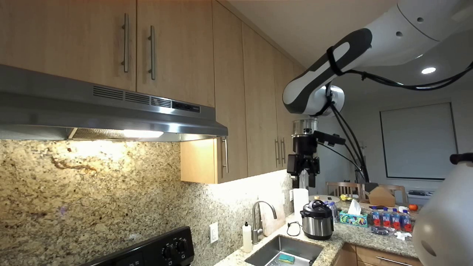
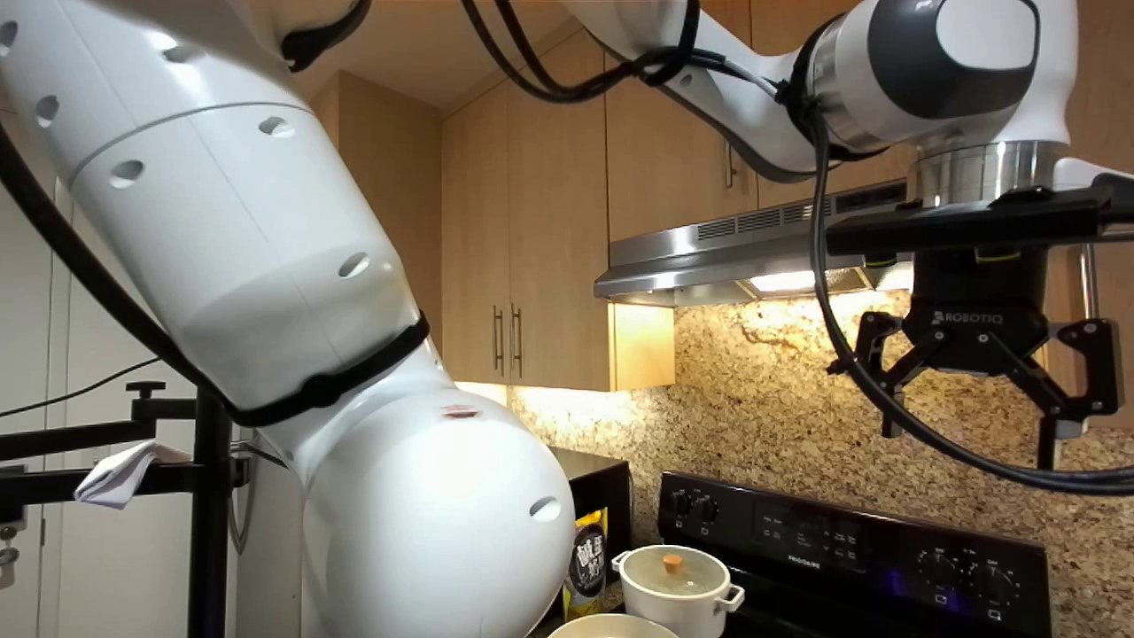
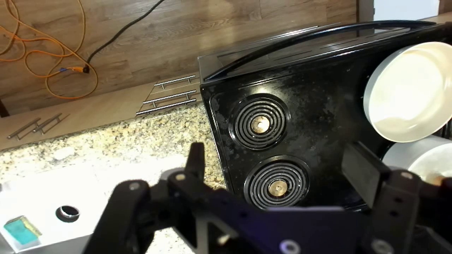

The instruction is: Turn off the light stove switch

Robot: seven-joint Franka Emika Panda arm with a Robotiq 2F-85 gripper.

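Under the grey steel range hood [image 1: 111, 114], also seen in an exterior view as the hood [image 2: 700, 248], the light [image 1: 143, 133] glows warm white; the lamp [image 2: 782, 281] is lit there too. A small dark switch panel [image 1: 186, 107] sits in the hood's front face, at the end of the vents; its separate switches are too small to tell apart. My gripper [image 2: 969, 440] hangs pointing down, apart from the hood, its fingers spread wide with nothing between them. In the wrist view the gripper [image 3: 275, 150] looks down over the black stove [image 3: 317, 106].
Wooden cabinets [image 1: 173, 48] stand above the hood. White pots [image 3: 409, 91] rest on the stove, whose knob panel [image 2: 850, 540] is at the back. Beside it are a sink [image 1: 281, 247] and a pressure cooker [image 1: 317, 220]. Loose cables [image 2: 886, 399] run along the arm.
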